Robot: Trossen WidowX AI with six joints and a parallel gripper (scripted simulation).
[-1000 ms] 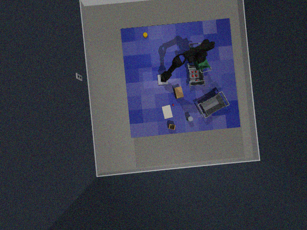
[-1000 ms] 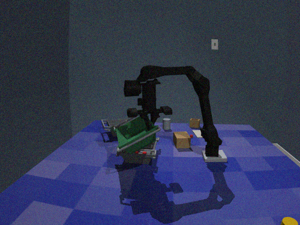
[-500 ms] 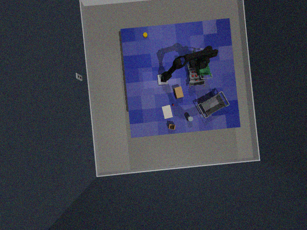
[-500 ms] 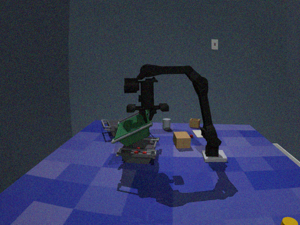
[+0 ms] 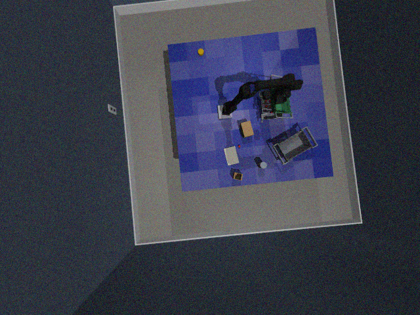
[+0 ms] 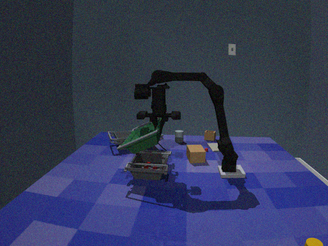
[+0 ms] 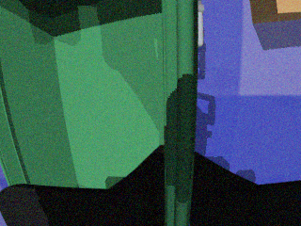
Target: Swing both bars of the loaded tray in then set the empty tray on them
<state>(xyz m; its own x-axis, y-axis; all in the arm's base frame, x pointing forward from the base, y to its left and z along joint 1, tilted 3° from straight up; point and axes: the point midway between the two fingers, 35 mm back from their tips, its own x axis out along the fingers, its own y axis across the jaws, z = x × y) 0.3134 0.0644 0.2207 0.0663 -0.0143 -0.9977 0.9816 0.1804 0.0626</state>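
My gripper [image 6: 159, 127] [image 7: 171, 152] is shut on the rim of the empty green tray [image 5: 285, 108] [image 6: 143, 139] [image 7: 99, 118]. The tray hangs tilted in the air, its gripped long side high and its opposite side low. In the exterior view it is above and behind the loaded grey tray [image 6: 149, 175], which stands on the table with small red blocks [image 6: 154, 167] inside. In the top view the green tray is beside and partly over it. Wire bars show near both ends of the loaded tray and seem to lie in across its top, but noise and shadow blur them. The arm hides the fingertips in the top view.
A second grey tray [image 5: 291, 144] [image 6: 123, 136] with its bars out stands behind. A wooden block [image 5: 247, 128] [image 6: 196, 154], a pale cylinder [image 5: 263, 165] [image 6: 179, 135], a small brown box [image 5: 237, 176] [image 6: 209, 136], a cream plate [image 5: 231, 155] and a yellow cylinder [image 5: 201, 51] are around.
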